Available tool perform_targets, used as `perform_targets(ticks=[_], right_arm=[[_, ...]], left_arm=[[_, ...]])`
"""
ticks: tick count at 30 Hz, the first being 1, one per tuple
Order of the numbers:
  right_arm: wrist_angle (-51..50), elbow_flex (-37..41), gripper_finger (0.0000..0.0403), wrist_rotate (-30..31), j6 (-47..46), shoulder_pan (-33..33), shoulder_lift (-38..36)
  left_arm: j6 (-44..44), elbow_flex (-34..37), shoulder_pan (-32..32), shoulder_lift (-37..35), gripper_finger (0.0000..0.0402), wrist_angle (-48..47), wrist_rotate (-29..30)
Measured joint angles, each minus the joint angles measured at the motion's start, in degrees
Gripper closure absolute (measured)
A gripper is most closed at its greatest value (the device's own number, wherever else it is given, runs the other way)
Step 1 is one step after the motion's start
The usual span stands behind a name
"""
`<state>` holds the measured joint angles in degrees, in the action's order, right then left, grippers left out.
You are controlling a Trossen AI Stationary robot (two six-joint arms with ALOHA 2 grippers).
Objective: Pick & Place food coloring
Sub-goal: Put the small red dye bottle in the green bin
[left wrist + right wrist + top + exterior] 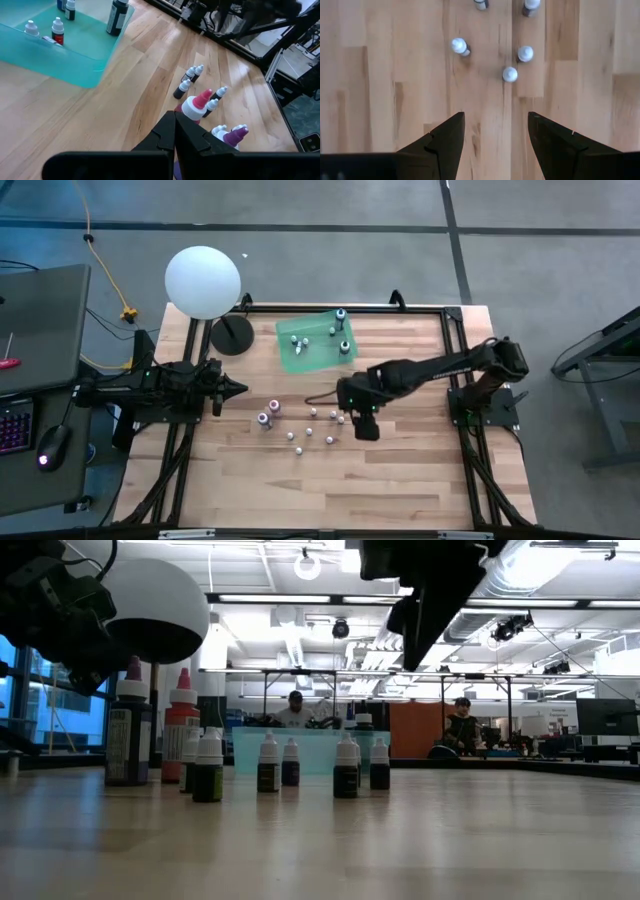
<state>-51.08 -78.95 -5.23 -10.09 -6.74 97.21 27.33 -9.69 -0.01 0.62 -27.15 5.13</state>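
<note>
Bottles of food coloring, loose mid-table by the green tray, look light and tippy, so I'd pinch a body under the cap; right gripper jaws apart, empty, left gripper together.

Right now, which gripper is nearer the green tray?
Left. The right gripper hangs open over the loose bottles just below the green tray; the left gripper, fingers shut, waits closer by to its left.
</note>
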Motion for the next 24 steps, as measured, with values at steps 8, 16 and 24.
perform_targets(ticks=[8,16,24], right_arm=[[11.6,7.1,0.0194,1.9,-0.4,-0.9,0.0],[20.7,11.4,0.0194,2.7,-0.2,-0.3,0.6],[21.7,11.4,0.0194,3.3,0.0,-0.3,4.7]], left_arm=[[0.0,0.0,0.0,0.0,0.0401,0.0,0.0],[0.0,0.0,0.0,0.0,0.0401,0.0,0.0],[0.0,0.0,0.0,0.0,0.0401,0.0,0.0]])
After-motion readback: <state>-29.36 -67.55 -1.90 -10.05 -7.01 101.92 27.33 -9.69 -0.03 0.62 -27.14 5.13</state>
